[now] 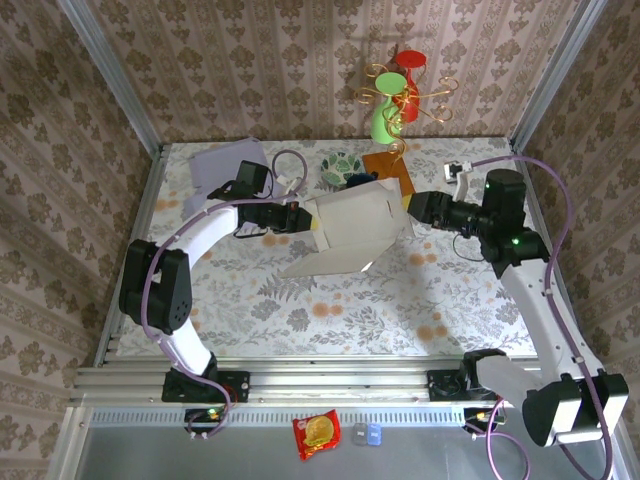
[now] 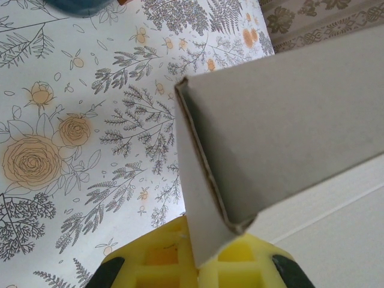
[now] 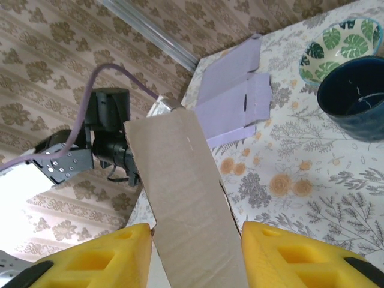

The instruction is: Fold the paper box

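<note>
The paper box [image 1: 350, 232], of stiff matte card, whitish on the inside and plain brown on the outside, is half formed: an angular shell with one flap hanging down towards the lower centre of the overhead view. It is held up above the middle of the bench [image 1: 400, 300], which is covered by a smooth cloth printed with grey ferns and orange roses.

The left jaws are closed on the box's left edge. In the left wrist view a folded corner of the card [image 2: 288, 120] is wedged into the ribbed yellow foam pads [image 2: 162, 258] at the bottom of the frame.

The right jaws meet the box's right edge and stand open. In the right wrist view a long strip of card [image 3: 186, 198] runs up between the blocky yellow pads [image 3: 108, 258], with a gap at the left-hand one.

A flat lilac paper sheet [image 3: 234, 90] lies at the upper middle there, with a glossy leaf-patterned bowl [image 3: 342, 42] and a dark blue bowl [image 3: 354, 96] at the upper right.
</note>
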